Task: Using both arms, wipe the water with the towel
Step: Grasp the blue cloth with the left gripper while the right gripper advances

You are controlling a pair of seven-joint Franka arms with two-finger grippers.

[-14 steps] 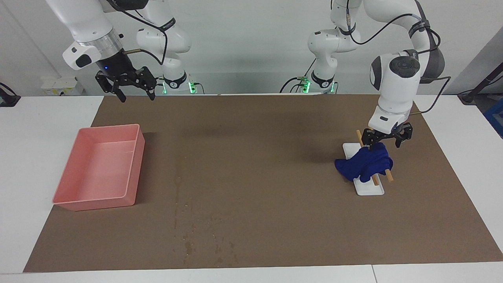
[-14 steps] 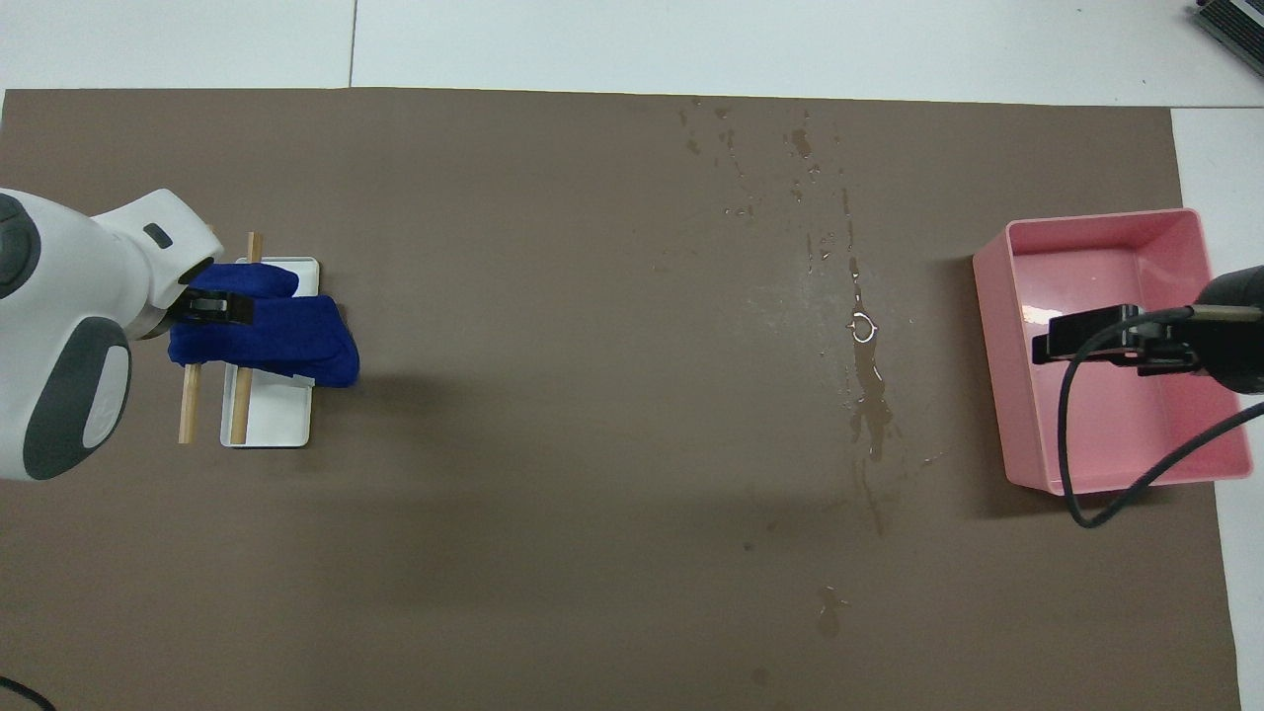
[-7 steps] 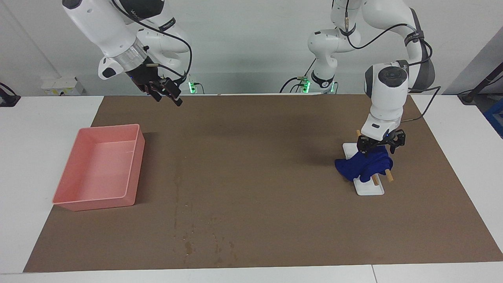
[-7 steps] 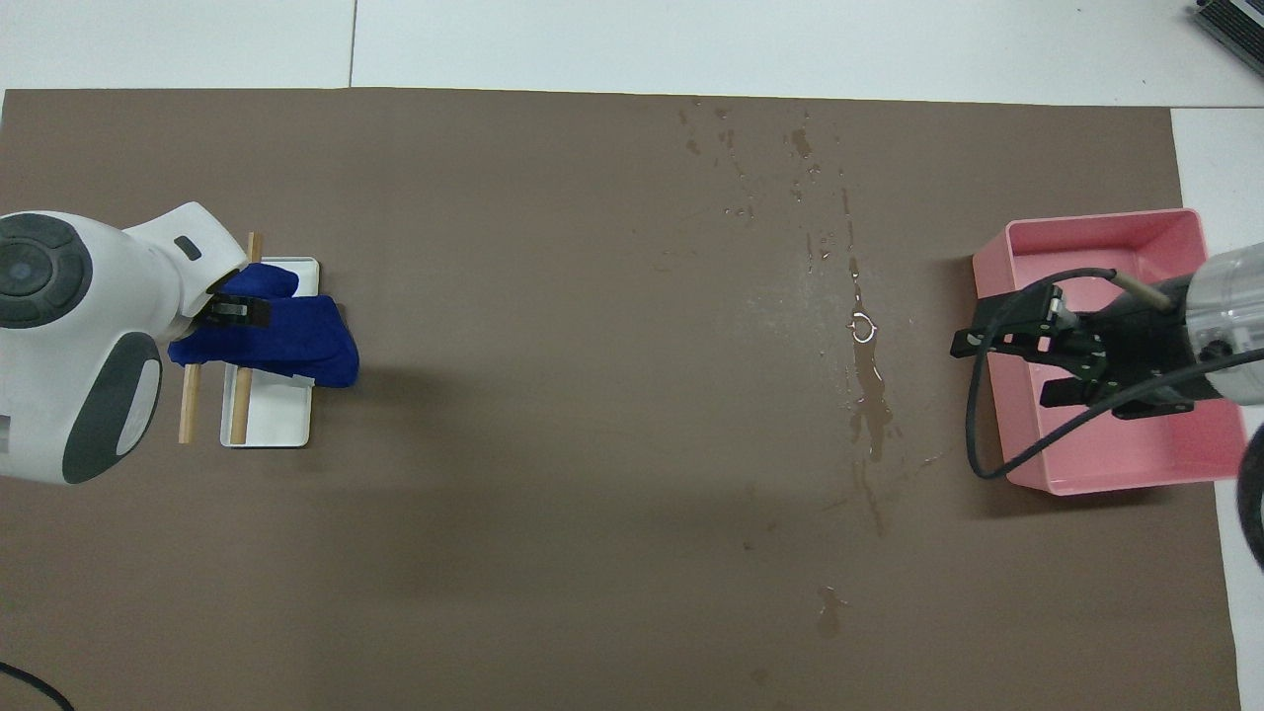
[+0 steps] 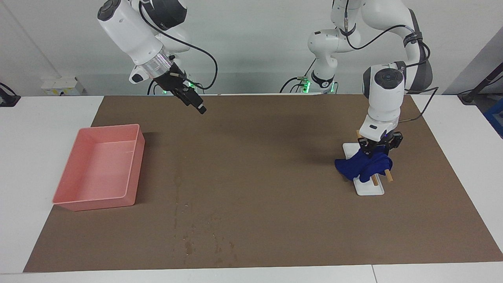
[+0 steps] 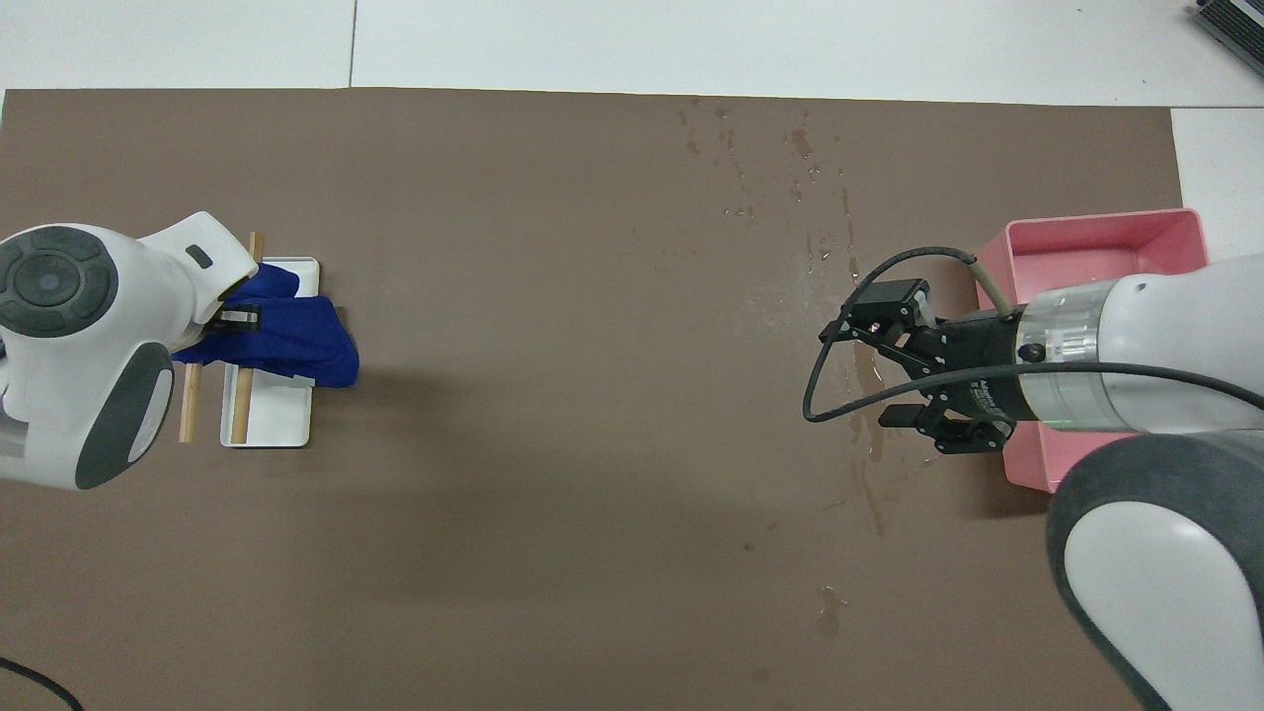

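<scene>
My left gripper (image 5: 376, 148) reaches straight down onto the towel (image 5: 364, 166), a crumpled royal-blue cloth, at the left arm's end of the brown mat (image 5: 275, 157). The gripper's fingers are pressed into the top of the cloth's folds, at the edge nearer to the robots, narrowed around a bunch of fabric. The towel is draped over two wooden rods (image 5: 389, 176) that lie across a small white tray (image 5: 371, 189); the cloth spills off the tray's edge toward the middle of the mat. My right gripper (image 6: 889, 365) hangs in the air with its fingers apart, empty, over the mat beside the pink tray (image 5: 98, 169), well apart from the towel. The water (image 6: 869, 395) shows as dark specks and thin streaks on the mat, between the towel and the pink tray, close to the pink tray.
</scene>
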